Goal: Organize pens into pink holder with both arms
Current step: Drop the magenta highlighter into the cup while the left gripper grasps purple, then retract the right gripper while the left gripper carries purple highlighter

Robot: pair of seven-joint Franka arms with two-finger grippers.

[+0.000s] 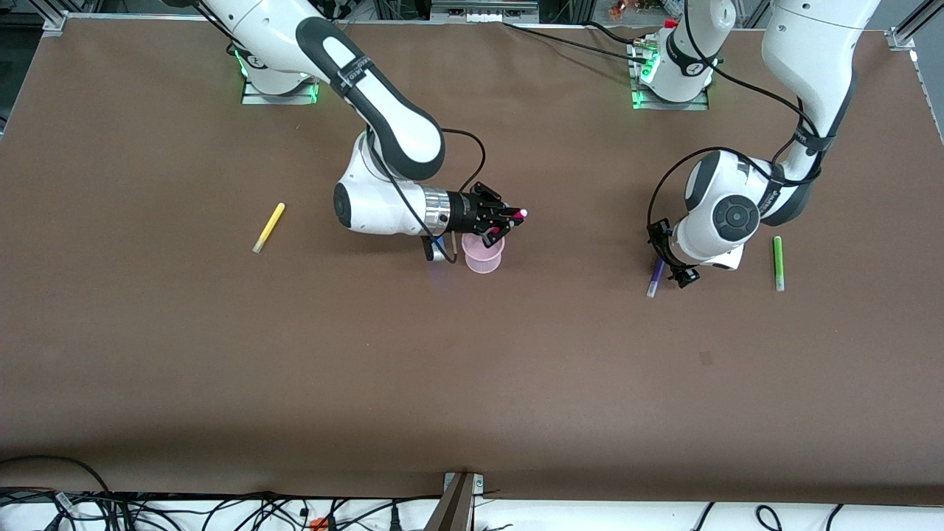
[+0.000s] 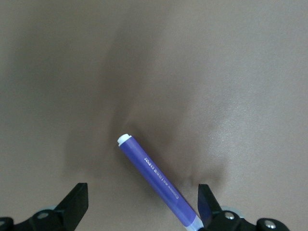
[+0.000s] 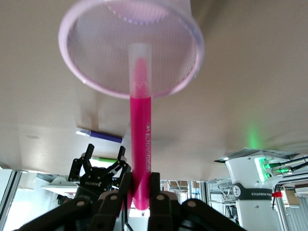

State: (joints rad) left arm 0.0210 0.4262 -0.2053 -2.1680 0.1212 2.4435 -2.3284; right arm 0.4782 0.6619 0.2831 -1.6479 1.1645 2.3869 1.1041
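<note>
1. Pinching the pink pen [image 3: 140, 144], the right pincer [image 1: 509, 221] hangs over the holder [image 1: 483, 255].
2. Left pincer [image 1: 672, 259], spread, straddles the purple pen [image 2: 159, 185] on the bench [image 1: 472, 369].

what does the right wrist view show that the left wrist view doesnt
Only the right wrist view shows the right claw shut on the magenta-pink pen, its pale end over the pink holder, and the left claw farther off. Only the left wrist view shows the left claw's open fingers either side of the purple pen. Both show that purple pen on the brown table.
</note>
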